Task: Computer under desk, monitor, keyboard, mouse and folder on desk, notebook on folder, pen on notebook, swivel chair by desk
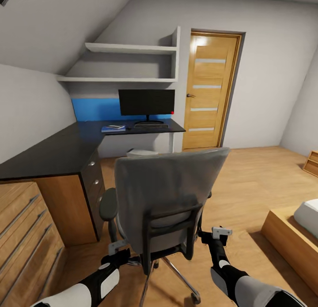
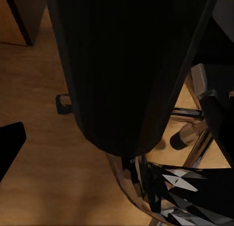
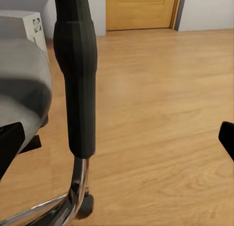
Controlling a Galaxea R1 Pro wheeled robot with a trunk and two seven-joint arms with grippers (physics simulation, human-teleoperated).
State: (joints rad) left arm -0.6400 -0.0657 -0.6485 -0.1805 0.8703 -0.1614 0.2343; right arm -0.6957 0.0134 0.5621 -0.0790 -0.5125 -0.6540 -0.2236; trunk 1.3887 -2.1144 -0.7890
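Both grippers sit just behind the swivel chair (image 1: 165, 201): the left gripper (image 1: 118, 249) and right gripper (image 1: 211, 236) each have jaws spread, gripping nothing. Beyond the chair, the desk (image 1: 53, 152) carries the folder (image 1: 113, 129), keyboard (image 1: 151, 126) and monitor (image 1: 146, 102).

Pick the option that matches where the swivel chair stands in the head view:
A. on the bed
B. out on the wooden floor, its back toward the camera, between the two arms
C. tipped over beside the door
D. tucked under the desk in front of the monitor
B: the swivel chair stands upright on the wooden floor, backrest toward the camera, apart from the desk, with the monitor far behind it.
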